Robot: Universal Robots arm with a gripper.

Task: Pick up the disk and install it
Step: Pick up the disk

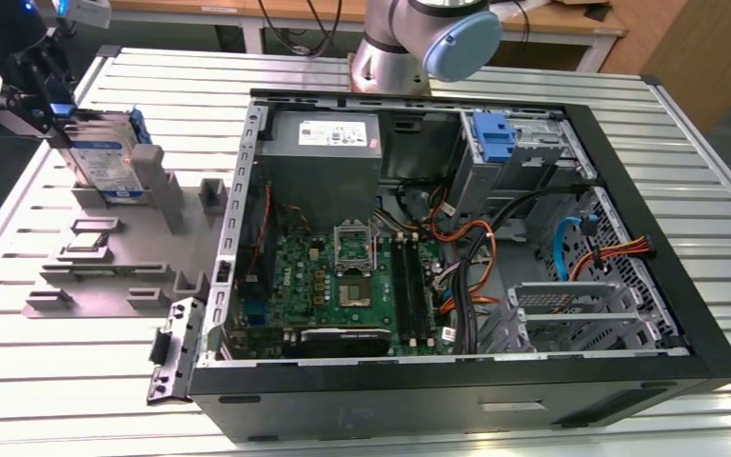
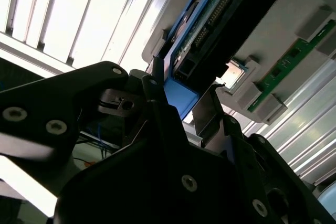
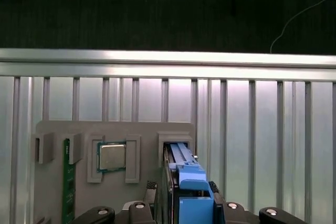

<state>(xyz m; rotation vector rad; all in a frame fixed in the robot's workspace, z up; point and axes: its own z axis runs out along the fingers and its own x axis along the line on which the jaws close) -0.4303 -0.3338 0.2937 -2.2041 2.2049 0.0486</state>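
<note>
Step in hand: the pick, install not started. Disk (image 1: 102, 157) stands on edge in a slot of the grey holder (image 1: 99, 276), which lies on the bench (image 1: 35, 381). Open computer case (image 1: 670, 314) sits just beside the holder, with no disk in it yet. Pincer (image 3: 182, 185) straddles the disk's upper end at the blue carrier. Can't tell if it's clamped or only around it. My read: getting it out calls for a firm grip and a straight pull along the slot, so the carrier doesn't bind in the holder.
</note>
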